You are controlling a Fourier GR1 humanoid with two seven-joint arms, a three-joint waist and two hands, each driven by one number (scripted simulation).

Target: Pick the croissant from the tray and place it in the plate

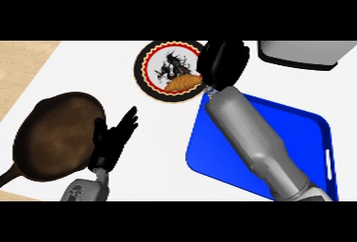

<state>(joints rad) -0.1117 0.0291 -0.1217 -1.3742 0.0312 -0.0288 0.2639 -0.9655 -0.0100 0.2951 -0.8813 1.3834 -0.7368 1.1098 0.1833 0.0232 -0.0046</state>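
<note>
The croissant [182, 83] is seen lying on the plate [155, 61], so the placing appears done; only withdrawal is left. The right hand [223, 61] is held just beside it, fingers seemingly relaxed and nothing gripped, though contact cannot be ruled out. The left hand [115, 137] is held open above the tabletop [160, 156]. One croissant, one plate, one blue tray [307, 137], one skillet [55, 137] and one grey container [303, 52] are counted.
</note>
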